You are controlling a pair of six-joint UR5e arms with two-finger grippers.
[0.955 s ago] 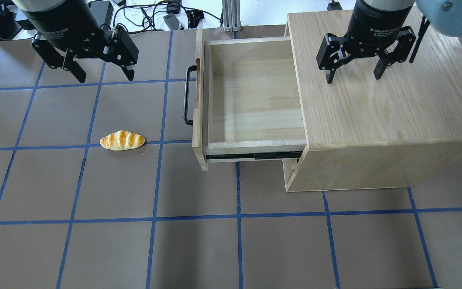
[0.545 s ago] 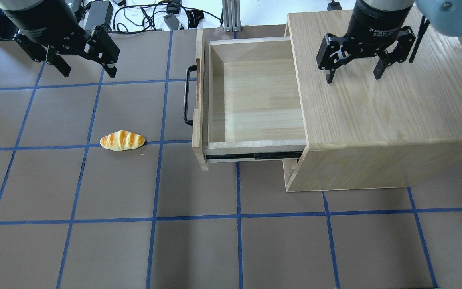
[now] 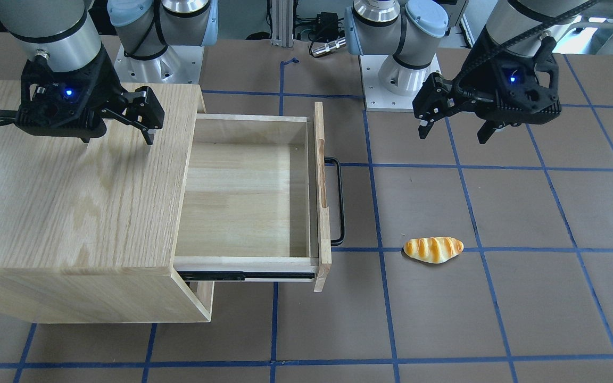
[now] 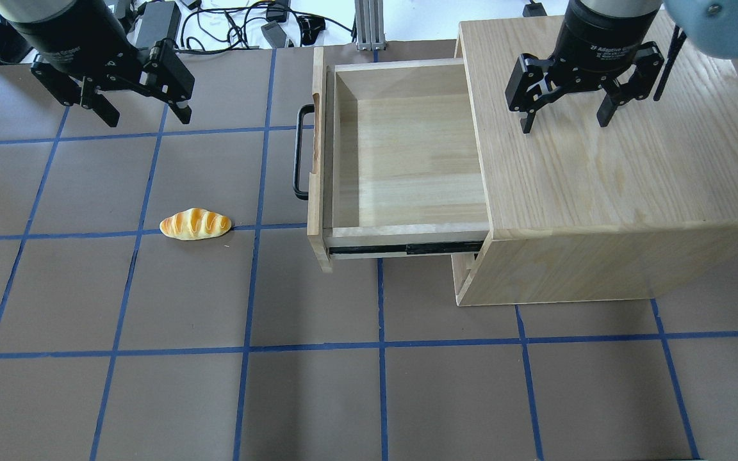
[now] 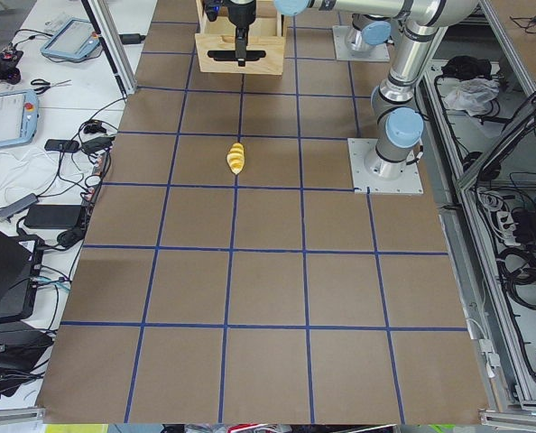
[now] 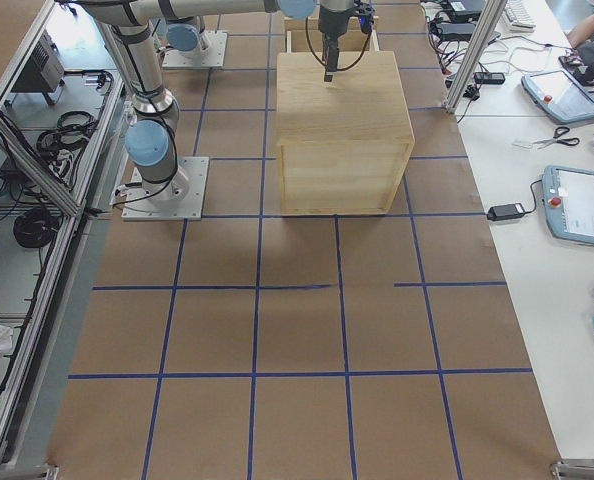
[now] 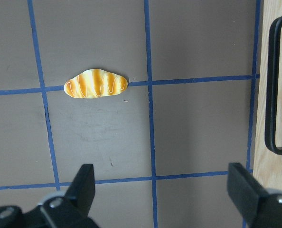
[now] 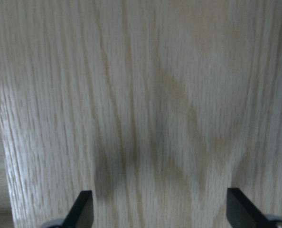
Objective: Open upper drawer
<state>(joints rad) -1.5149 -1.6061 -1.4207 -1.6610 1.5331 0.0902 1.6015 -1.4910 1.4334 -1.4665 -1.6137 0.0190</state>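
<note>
The upper drawer (image 4: pixel 407 160) is pulled far out of the oak cabinet (image 4: pixel 599 166), and its pale wood inside is empty. Its black bar handle (image 4: pixel 296 153) faces left on the oak front panel (image 4: pixel 316 153). The drawer (image 3: pixel 242 197) and handle (image 3: pixel 341 202) also show in the front-facing view. My left gripper (image 4: pixel 149 118) is open and empty above the table, left of the handle and apart from it; it also shows in the front-facing view (image 3: pixel 453 135). My right gripper (image 4: pixel 564 125) is open and empty above the cabinet top.
A toy bread loaf (image 4: pixel 195 225) lies on the brown table, left of the drawer front; the left wrist view shows it (image 7: pixel 96 84) ahead of the open fingers. A black slide rail (image 4: pixel 407 248) runs along the drawer's side. Cables and power bricks (image 4: pixel 247 22) lie near the robot's base.
My left gripper has moved left, away from the drawer handle, and stays open. The drawer, the bread and my right gripper have not moved.
</note>
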